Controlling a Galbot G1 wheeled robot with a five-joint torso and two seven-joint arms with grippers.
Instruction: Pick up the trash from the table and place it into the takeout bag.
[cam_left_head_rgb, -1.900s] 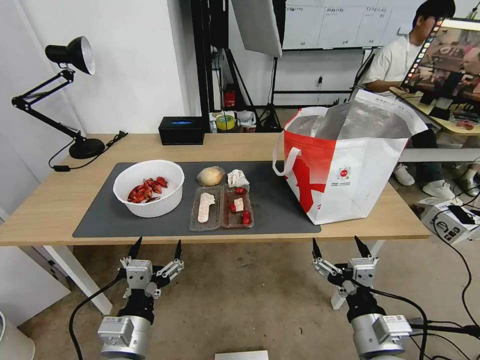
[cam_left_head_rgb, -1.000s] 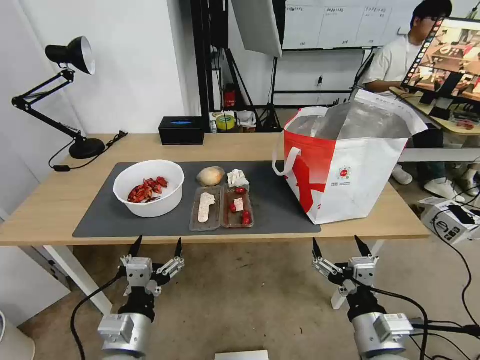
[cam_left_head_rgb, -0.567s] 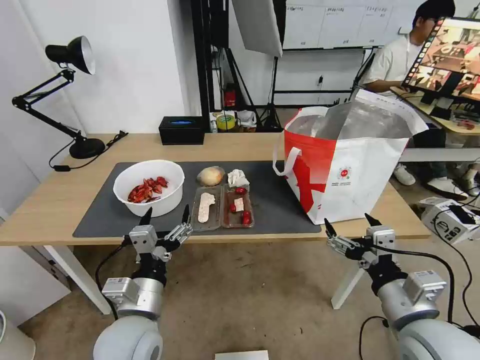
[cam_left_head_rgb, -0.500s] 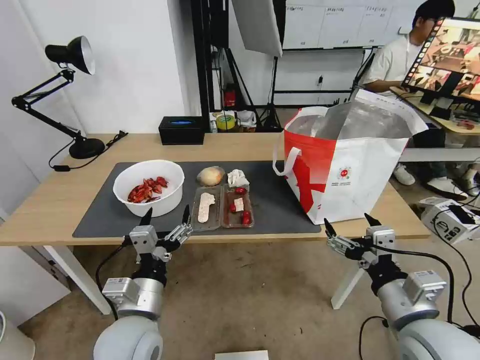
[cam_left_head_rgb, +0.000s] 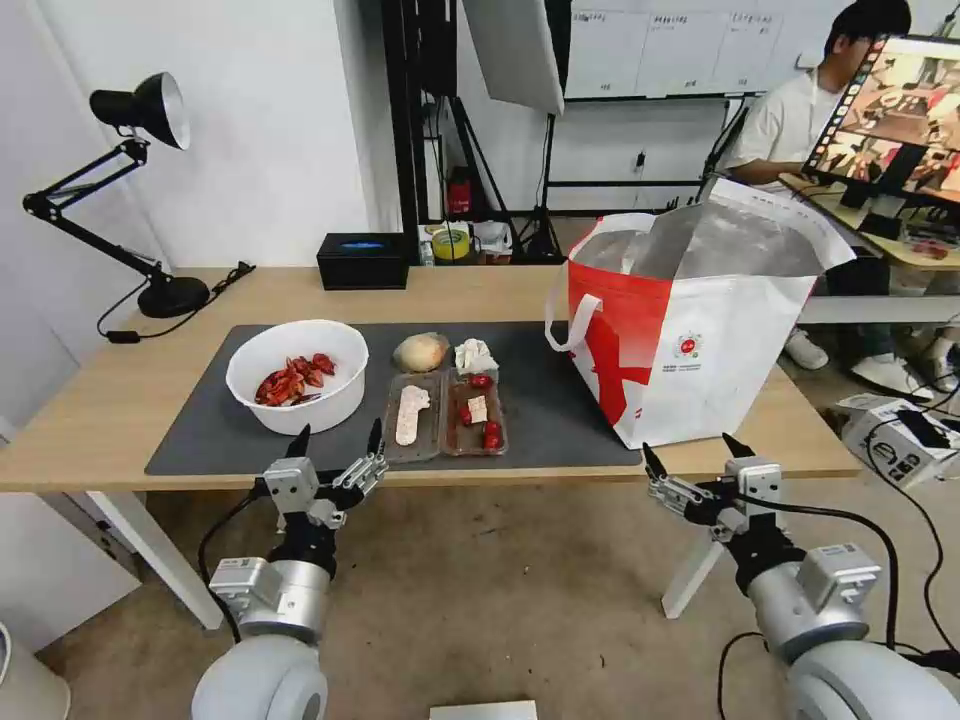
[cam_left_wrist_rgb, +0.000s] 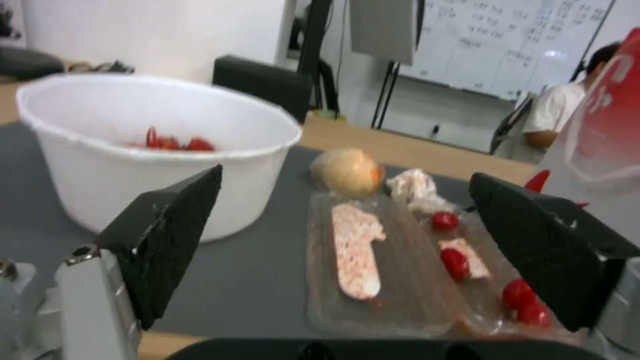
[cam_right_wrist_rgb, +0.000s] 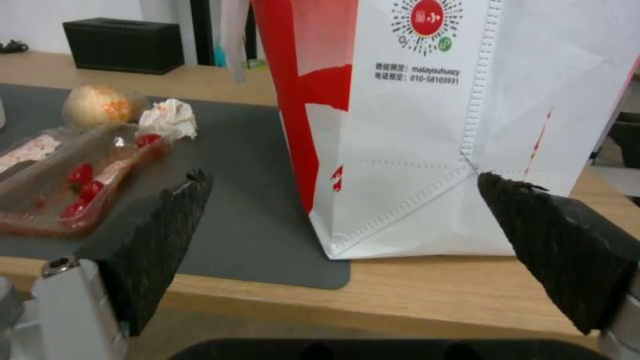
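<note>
- Trash sits in a cluster on the dark grey mat (cam_left_head_rgb: 540, 400) that covers the middle of the light-wood surface (cam_left_head_rgb: 90, 420).
- White bowl (cam_left_head_rgb: 297, 376) holds red shells and stands at the left of the cluster.
- Clear tray (cam_left_head_rgb: 443, 414) with 2 compartments lies just beside the bowl on its right; a pale strip rests in one compartment, red scraps in the other.
- Tan bun-like lump (cam_left_head_rgb: 420, 352) and the crumpled white napkin (cam_left_head_rgb: 474, 356) lie side by side just behind the tray.
- Takeout bag (cam_left_head_rgb: 700, 330) stands upright on the right part of the surface, its mouth open and its foil lining showing, its front corner on the mat's right end.
- Left gripper (cam_left_head_rgb: 336, 441) hovers at the near edge of the surface, in front of the bowl and tray, its fingers (cam_left_wrist_rgb: 163, 240) spread and holding nothing.
- Right gripper (cam_left_head_rgb: 694, 454) hovers at the near edge in front of the bag, its fingers (cam_right_wrist_rgb: 160, 250) spread wide and empty.
- Black box (cam_left_head_rgb: 363, 261) rests at the far edge, well apart from the trash.
</note>
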